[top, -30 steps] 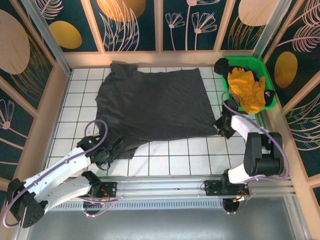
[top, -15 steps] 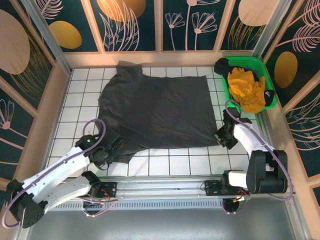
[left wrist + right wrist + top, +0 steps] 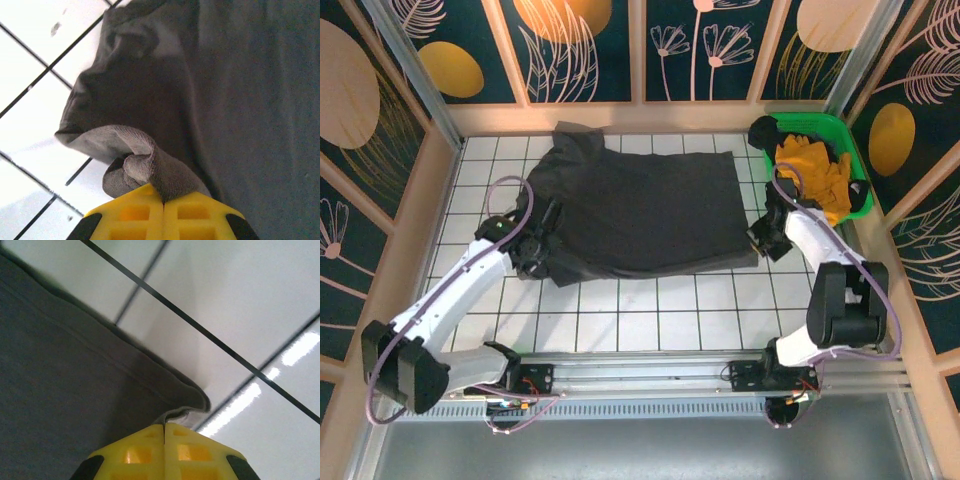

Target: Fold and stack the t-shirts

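Note:
A large dark charcoal t-shirt lies spread on the white tiled table, its near edge roughly straight. My left gripper is at the shirt's near left corner. In the left wrist view its yellow fingers are shut on a bunched fold of the grey cloth. My right gripper is at the near right corner. In the right wrist view it is shut on the hem corner of the t-shirt, just above the tiles.
A green bin stands at the far right, with yellow-orange cloth heaped in it and dark cloth over its left corner. Wooden walls close in the table on three sides. The arms' rail runs along the near edge.
The left gripper has carried the near left corner away from the near edge, toward the far side. The right gripper drew its corner nearer, then pushed it back. The shirt's near edge is straighter.

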Action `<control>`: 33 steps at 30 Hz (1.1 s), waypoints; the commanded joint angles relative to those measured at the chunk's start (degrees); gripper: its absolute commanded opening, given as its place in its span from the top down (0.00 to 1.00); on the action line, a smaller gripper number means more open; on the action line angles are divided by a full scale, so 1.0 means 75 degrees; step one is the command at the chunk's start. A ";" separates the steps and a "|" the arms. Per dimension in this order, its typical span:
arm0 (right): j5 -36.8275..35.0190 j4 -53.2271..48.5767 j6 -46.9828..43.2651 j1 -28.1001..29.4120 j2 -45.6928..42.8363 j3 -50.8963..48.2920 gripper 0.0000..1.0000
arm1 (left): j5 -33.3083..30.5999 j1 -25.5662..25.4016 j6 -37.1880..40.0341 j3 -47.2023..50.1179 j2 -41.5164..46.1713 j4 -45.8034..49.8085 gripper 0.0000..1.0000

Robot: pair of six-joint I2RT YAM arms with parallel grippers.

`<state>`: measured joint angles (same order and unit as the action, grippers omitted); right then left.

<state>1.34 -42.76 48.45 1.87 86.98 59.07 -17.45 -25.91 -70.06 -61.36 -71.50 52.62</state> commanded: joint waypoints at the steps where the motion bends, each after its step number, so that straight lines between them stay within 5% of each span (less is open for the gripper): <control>1: -0.0130 0.0110 0.0155 -0.0003 0.0513 0.0725 1.00 | -0.0245 0.0499 0.0911 -0.0489 -0.0421 -0.0687 1.00; 11: -0.0414 0.0146 0.0200 -0.0003 0.2110 0.2294 1.00 | -0.0181 0.1654 0.2015 -0.1287 -0.1675 -0.1667 1.00; 33: -0.0195 0.0057 -0.0682 0.0180 0.4002 0.4060 1.00 | -0.0632 0.2025 0.3154 -0.2037 -0.3509 -0.2200 1.00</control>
<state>0.23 -40.99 44.95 2.81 115.09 86.78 -18.98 -11.51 -48.60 -74.04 -96.79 37.21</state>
